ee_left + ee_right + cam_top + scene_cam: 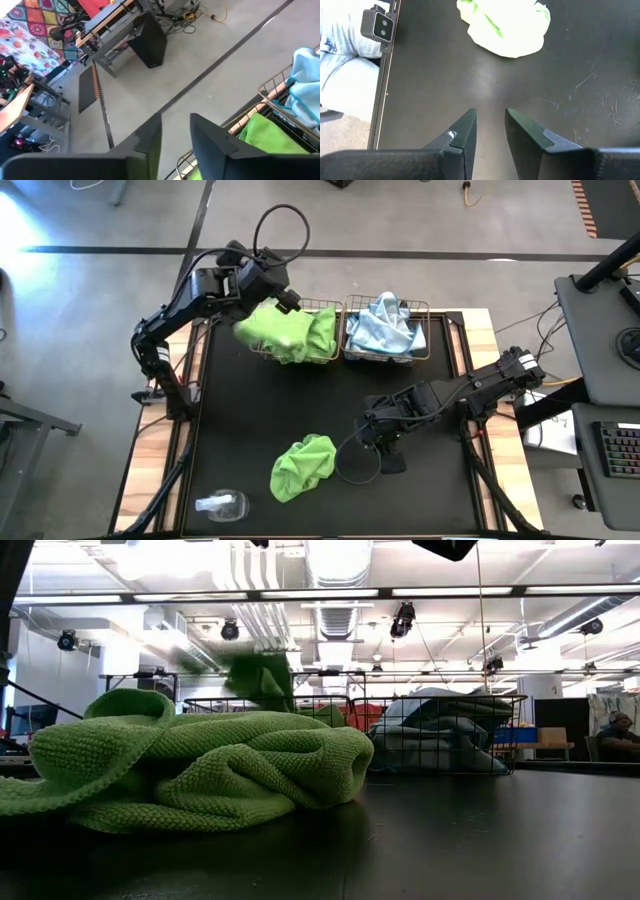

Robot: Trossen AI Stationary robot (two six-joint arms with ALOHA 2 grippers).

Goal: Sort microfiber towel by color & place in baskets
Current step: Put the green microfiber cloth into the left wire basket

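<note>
— Towel check, starting at the fingers. Looking at the left gripper (pixel 175 135) first?

— Yes. Holding its two fingers (pixel 150 145) a little apart, with nothing in between. Hanging over the far left corner of the left basket (pixel 320 305).

— And seeing what in that basket?

— Seeing green towels (pixel 290 330) piled up inside and spilling over the rim on the side by the left arm. Poking up above the wire in the low view too (pixel 260 680).

— Moving on to the right gripper (pixel 490 130)?

— Yes. Holding its fingers (pixel 465 135) a little apart too, and gripping nothing. Hanging low over the black table (pixel 250 420), near the middle, pointing at the loose green towel (pixel 505 25).

— Touching it?

— No. Staying apart from it, with bare table in between.

— Lying where, then?

— Lying all scrunched up on the table (pixel 303 467), near the front edge, well apart from both baskets. Filling the front of the low view (pixel 200 770).

— Looking at the right basket (pixel 425 330) now?

— Sitting just beside the left one, at the back of the table. Holding blue towels (pixel 385 325), heaped up above the rim.

— Spotting anything else?

— Spotting a clear thing (pixel 220 503) lying at the front left corner of the table. Also seeing a person (pixel 620 730) sitting far back in the room.
</note>
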